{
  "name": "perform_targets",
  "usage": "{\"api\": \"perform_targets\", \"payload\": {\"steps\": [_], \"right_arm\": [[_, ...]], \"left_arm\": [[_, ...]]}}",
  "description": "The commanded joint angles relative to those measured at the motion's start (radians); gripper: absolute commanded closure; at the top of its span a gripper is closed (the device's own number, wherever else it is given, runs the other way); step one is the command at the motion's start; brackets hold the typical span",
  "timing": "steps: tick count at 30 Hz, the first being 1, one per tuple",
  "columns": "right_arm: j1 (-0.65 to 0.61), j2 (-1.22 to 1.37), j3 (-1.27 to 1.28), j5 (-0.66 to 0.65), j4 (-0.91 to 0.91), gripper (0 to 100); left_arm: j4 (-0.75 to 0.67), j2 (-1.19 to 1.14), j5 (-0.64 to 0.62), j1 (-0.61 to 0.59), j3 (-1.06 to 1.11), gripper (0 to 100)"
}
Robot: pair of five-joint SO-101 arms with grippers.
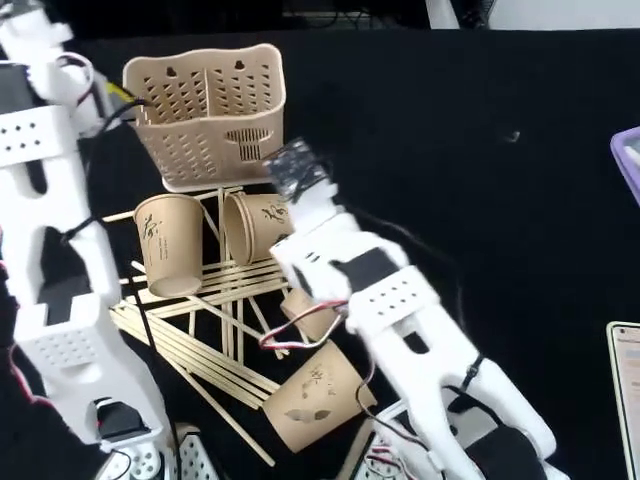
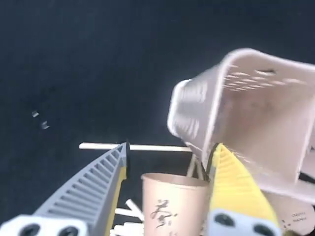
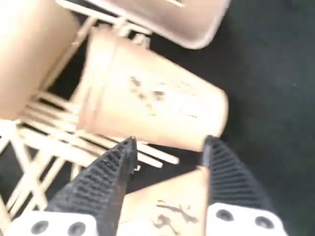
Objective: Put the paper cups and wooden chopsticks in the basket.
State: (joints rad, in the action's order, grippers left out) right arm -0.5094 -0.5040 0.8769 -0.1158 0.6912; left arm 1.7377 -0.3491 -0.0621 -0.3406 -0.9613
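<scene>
- One upright cup (image 2: 174, 204) stands below and clear of the wide-spread fingers (image 2: 93, 182) of the left tool (image 2: 171, 147) (basket (image 2: 256, 98) just beyond).
- Right tool (image 3: 170, 141) hovers over a second cup (image 3: 167, 206); a lying cup (image 3: 147, 108) rests just ahead, on chopsticks (image 3: 49, 128).

Cameras: one overhead, two wrist-mounted.
High view looks down over the basket (image 1: 200, 140); the left wrist view faces it close up, the right one a lying cup.

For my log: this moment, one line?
left gripper open beside basket; right gripper near lying tan paper cup; wooden chopsticks scattered
</scene>
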Motion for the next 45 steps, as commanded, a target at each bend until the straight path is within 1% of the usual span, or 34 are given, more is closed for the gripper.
{"api": "perform_targets", "payload": {"steps": [1,5,10,14,18,21,25,28,30,33,35,37,39,43,45], "right_arm": [[-0.038,-0.039,-0.054,0.008,-0.035,73.5],[-0.066,-0.039,-0.093,0.009,-0.072,73.4],[-0.17,-0.038,-0.162,0.115,-0.064,73.3],[-0.198,0.012,-0.171,0.124,-0.078,73.3],[-0.189,0.142,-0.171,0.126,-0.169,73.3],[-0.152,0.223,-0.182,0.126,-0.206,73.3],[-0.078,0.255,-0.191,0.12,-0.207,73.7],[-0.021,0.255,-0.199,0.118,-0.146,74.0],[0.014,0.248,-0.217,0.118,-0.078,77.8],[0.066,0.217,-0.223,0.117,-0.028,89.7],[0.109,0.18,-0.219,0.117,-0.021,99.0],[0.155,0.127,-0.216,0.117,0.0,97.3],[0.195,0.054,-0.217,0.115,0.023,98.9],[0.229,-0.133,-0.236,0.015,0.087,98.8],[0.227,-0.217,-0.277,-0.006,0.144,98.8]], "left_arm": [[0.025,0.094,-0.002,-0.091,0.01,73],[0.025,0.178,-0.002,-0.139,0.159,73],[0.006,0.342,-0.002,-0.166,0.414,73],[-0.11,0.456,-0.006,-0.174,0.634,73],[-0.221,0.56,-0.012,-0.222,0.84,73],[-0.299,0.637,-0.058,-0.257,0.99,73],[-0.379,0.735,-0.071,-0.26,1.136,73],[-0.413,0.798,-0.071,-0.255,1.227,73],[-0.439,0.833,-0.071,-0.255,1.279,73],[-0.477,0.876,-0.072,-0.255,1.345,73],[-0.494,0.899,-0.072,-0.255,1.379,73],[-0.5,0.916,-0.072,-0.255,1.403,73],[-0.5,0.928,-0.074,-0.254,1.42,73],[-0.5,0.924,-0.074,-0.228,1.431,73],[-0.509,0.919,-0.074,-0.208,1.448,73]]}}
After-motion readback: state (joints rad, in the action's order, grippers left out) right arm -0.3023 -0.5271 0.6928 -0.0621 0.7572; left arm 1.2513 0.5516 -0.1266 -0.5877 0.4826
